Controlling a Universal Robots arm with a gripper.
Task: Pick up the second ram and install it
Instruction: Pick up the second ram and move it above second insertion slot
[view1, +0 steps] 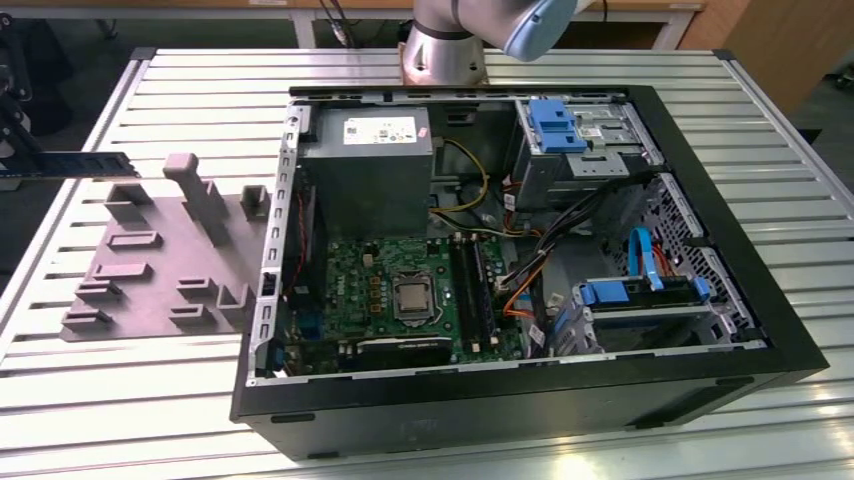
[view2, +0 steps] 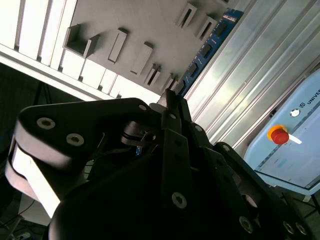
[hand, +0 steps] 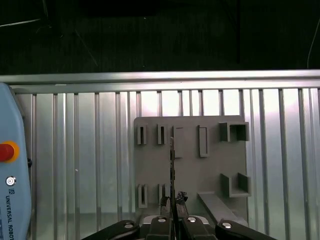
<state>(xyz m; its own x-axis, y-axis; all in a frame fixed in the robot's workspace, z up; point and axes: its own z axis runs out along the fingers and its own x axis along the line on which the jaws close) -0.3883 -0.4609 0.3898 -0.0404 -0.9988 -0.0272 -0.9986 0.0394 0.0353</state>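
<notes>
The end effector is pinching the memory stick and holding it lifted above the grey holder. Installing probably means aligning it squarely over the motherboard slots, well apart from the holder.

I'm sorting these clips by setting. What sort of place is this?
Probably a robotics lab or test cell: an open computer case lies on a slatted aluminium table beside a grey holder, and the gripper holds the second ram.
</notes>
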